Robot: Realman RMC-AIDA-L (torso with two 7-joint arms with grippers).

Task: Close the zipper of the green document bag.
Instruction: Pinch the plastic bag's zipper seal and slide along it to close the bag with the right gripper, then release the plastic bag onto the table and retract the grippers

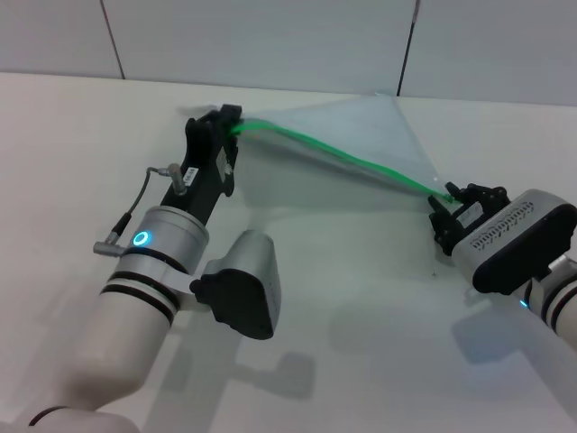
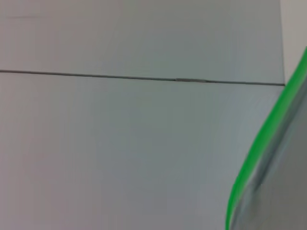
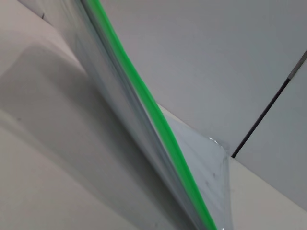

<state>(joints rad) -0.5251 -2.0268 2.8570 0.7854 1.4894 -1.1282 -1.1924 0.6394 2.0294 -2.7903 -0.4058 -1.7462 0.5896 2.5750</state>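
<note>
The green document bag (image 1: 347, 131) is a translucent pale pouch held up off the table between both grippers, with one corner pointing up toward the wall. Its zipper (image 1: 343, 159) is a bright green strip sagging along the lower edge from one gripper to the other. My left gripper (image 1: 225, 120) is shut on the strip's left end. My right gripper (image 1: 447, 194) is shut on the right end. The slider is hidden at the fingers. In the wrist views the zipper (image 2: 261, 143) (image 3: 144, 100) runs close past each camera beside the bag's film (image 3: 204, 160).
The white table (image 1: 361, 316) lies under the bag, with the arms' shadows on it. A pale panelled wall (image 1: 270, 36) with dark seams stands right behind the bag. The left arm's camera housing (image 1: 242, 287) hangs low over the table.
</note>
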